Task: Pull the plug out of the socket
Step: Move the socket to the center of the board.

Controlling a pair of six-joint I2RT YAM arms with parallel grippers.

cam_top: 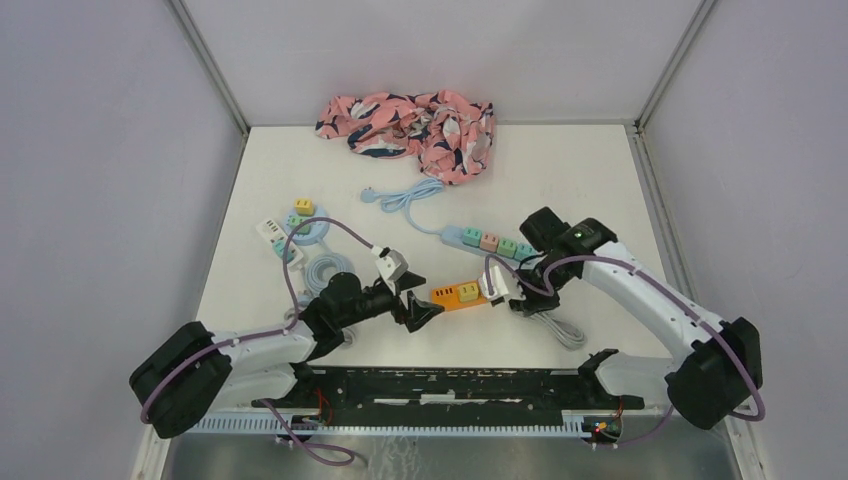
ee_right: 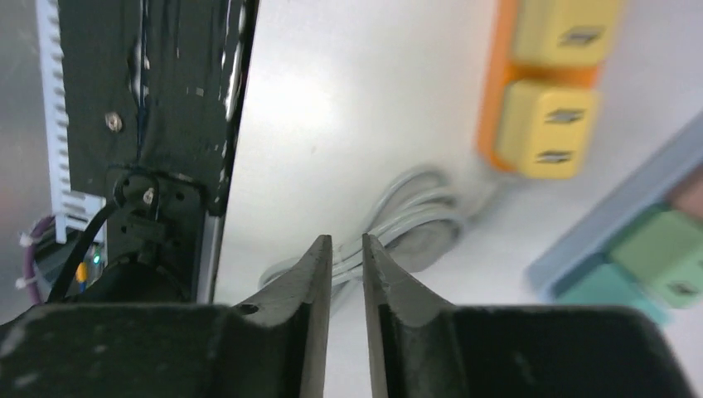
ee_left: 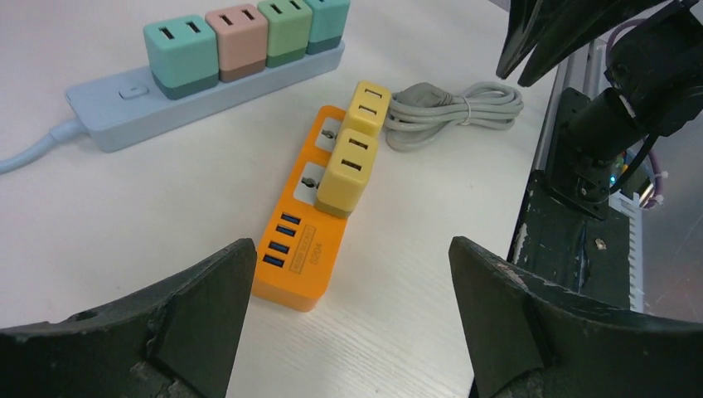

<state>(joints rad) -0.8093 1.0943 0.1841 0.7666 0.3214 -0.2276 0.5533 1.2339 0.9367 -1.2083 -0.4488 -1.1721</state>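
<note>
White tabletop [ee_left: 124,215]; yellow plug [ee_left: 348,170] on orange socket [ee_left: 292,267] ahead of spread left hand [ee_left: 348,257]

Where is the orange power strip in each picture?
Top view: orange power strip just below centre.
Left wrist view: orange power strip in the centre.
Right wrist view: orange power strip in the top right corner.
Shared landmark: bundled grey cable beside its end.

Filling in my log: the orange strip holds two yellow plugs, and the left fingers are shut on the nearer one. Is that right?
Not quite. The orange strip does hold two yellow plugs, but the left fingers stand wide open, short of the strip and gripping nothing. The left wrist view shows this.
</note>
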